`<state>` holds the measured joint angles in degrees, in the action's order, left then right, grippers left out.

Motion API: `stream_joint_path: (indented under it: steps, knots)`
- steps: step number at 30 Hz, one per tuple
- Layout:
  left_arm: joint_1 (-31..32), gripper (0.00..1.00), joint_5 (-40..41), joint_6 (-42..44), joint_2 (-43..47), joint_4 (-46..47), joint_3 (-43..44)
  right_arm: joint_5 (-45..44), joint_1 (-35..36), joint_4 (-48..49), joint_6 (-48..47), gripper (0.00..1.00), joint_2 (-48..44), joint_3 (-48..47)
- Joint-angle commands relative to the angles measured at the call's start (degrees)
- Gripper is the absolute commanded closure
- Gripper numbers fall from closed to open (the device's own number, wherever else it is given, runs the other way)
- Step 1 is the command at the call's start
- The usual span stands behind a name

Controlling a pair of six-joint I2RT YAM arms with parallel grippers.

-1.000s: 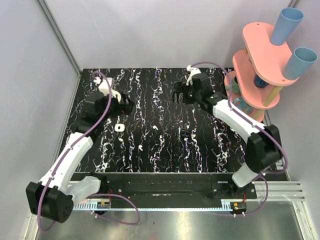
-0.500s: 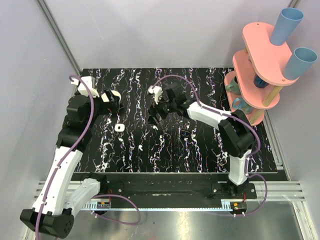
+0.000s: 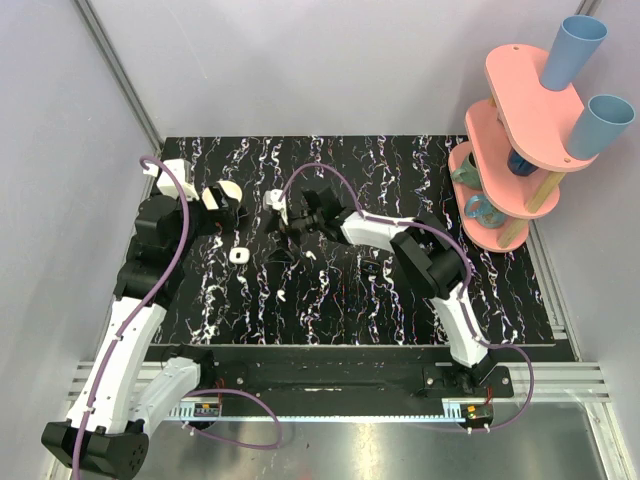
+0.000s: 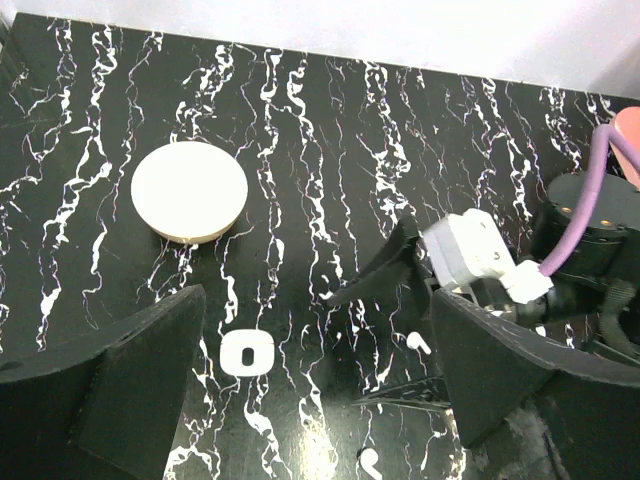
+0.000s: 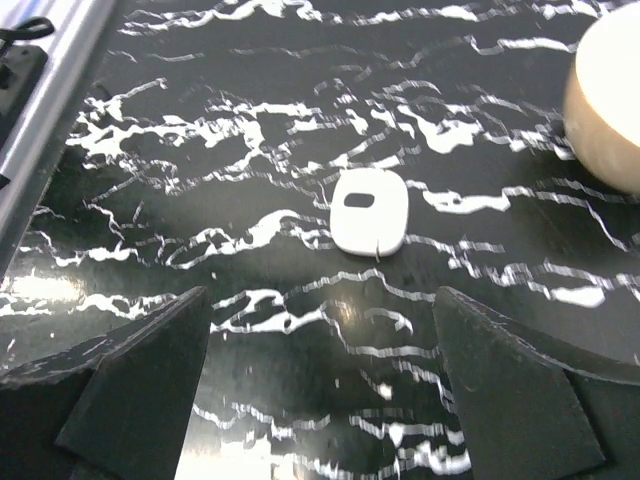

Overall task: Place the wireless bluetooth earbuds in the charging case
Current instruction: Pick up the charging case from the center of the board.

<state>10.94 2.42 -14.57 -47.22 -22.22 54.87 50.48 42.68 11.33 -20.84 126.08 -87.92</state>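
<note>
- earbuds (image 4: 418, 343): two tiny white bits lay loose on the worktop (image 4: 330, 120), neither one in the case. One sat just beside the fingers of the right end effector (image 4: 350, 345), and the second earbud (image 4: 370, 460) lay a little closer to the left wrist camera.
- They were too small for me to call which way their stems pointed.
- charging case (image 4: 190, 190): a small white rounded-square piece with a dark slot, well apart from both buds. It looked open to me, but I wouldn't swear to it.
- The case sat ahead and off to the right of the left end effector (image 4: 318, 300), so the right arm was the nearer one for the case. The right arm was clearly nearer the buds.
- Catch: the right wrist view was aimed at the case, with a cream round thing poking in at the right edge and no bud in sight. I'd guess it needed re-aiming before any pick.
- Both end effectors were spread wide, holding nothing and, as far as I could see, touching nothing.
</note>
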Motion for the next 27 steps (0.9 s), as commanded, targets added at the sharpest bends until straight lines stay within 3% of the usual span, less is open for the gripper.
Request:
stream_joint_path:
  steps: [1,5,10,18,27]
  knots:
    - [-0.3,0.01,0.5,0.7,1.5,2.2,-0.6,9.3,1.5,10.7,5.2,0.0,6.3,-7.9]
    - [-0.3,0.01,0.7,0.9,2.1,2.3,-1.0,6.7,3.0,15.6,10.0,0.0,10.8,-12.1]
    - [-0.3,0.01,0.6,1.1,2.3,2.3,-1.3,3.9,4.3,3.7,7.2,0.01,15.1,-22.3]
    - [-0.3,0.01,0.7,1.4,3.0,2.3,-1.8,-2.3,5.0,0.4,18.0,0.06,18.2,-28.0]
    - [-0.3,0.01,0.4,1.3,3.3,2.8,-2.4,-3.3,6.3,-4.7,19.2,0.04,19.5,-30.0]
